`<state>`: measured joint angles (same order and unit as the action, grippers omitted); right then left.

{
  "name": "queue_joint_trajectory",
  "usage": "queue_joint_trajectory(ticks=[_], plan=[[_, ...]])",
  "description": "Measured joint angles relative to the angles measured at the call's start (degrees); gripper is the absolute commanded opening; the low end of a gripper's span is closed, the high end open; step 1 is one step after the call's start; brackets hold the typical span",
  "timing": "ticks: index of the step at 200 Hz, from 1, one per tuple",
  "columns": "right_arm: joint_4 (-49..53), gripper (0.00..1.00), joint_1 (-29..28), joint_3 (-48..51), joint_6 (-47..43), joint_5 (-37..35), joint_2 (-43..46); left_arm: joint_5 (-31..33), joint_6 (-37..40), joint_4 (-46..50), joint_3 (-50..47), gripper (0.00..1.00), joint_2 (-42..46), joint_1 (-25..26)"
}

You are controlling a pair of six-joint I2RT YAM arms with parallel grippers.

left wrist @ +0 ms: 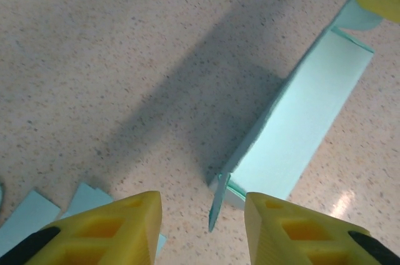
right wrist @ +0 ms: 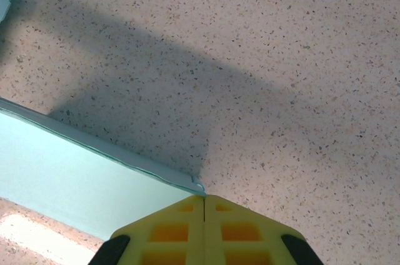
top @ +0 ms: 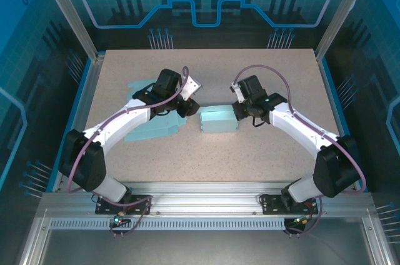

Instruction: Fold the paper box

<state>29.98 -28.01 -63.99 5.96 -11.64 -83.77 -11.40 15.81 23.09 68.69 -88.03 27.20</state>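
The light teal paper box (top: 219, 119) lies folded into a long block at the table's middle. My left gripper (top: 189, 109) sits at its left end, open. In the left wrist view a small end flap (left wrist: 219, 205) sticks out from the box (left wrist: 306, 121) into the gap of the left gripper (left wrist: 203, 199), touching neither finger. My right gripper (top: 239, 113) is at the box's right end. Seen from the right wrist, the right gripper (right wrist: 204, 197) is shut, its tips against the top corner of the box (right wrist: 75, 171) with a thin end flap between them.
Flat teal paper sheets (top: 150, 129) lie under the left arm, left of the box, and their corners (left wrist: 37, 215) show by the left fingers. Metal frame posts and blue walls ring the speckled table (top: 262, 71).
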Motion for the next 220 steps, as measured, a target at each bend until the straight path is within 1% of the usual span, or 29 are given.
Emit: queue_joint_trajectory(ticks=[31,52,103,131,136,153,161,194,220], plan=[[0.02,0.0,-0.13,-0.11,-0.02,0.0,-0.04,-2.34,-0.48,3.74,1.6,0.39,-0.96,0.0],[0.07,0.0,-0.13,-0.11,-0.02,0.0,-0.04,-2.34,-1.07,5.53,3.19,0.36,-2.95,0.0],[0.22,0.0,-0.22,-0.11,0.0,-0.2,-0.04,-0.83,-3.41,6.93,3.96,0.35,-6.69,0.7],[0.22,0.0,-0.24,-0.11,0.0,-0.2,-0.04,0.11,-4.15,6.88,3.96,0.28,-7.23,1.46],[0.22,0.0,-0.26,-0.11,0.0,-0.2,-0.04,0.17,-4.17,6.84,3.96,0.26,-7.21,1.49],[0.2,0.0,-0.46,-0.11,0.0,-0.22,-0.04,0.33,-5.16,6.64,3.98,0.11,-7.23,1.57],[0.2,0.0,-0.48,-0.11,0.02,-0.17,-0.04,0.48,-5.03,6.62,3.98,0.07,-7.23,1.57],[0.15,0.0,-0.79,-0.13,0.94,-0.35,-0.04,0.94,-7.28,6.62,4.39,0.05,-7.23,1.66],[0.15,0.0,-1.92,-0.13,3.21,-2.19,-0.04,1.6,-11.56,6.62,4.55,0.0,-7.23,1.95]])
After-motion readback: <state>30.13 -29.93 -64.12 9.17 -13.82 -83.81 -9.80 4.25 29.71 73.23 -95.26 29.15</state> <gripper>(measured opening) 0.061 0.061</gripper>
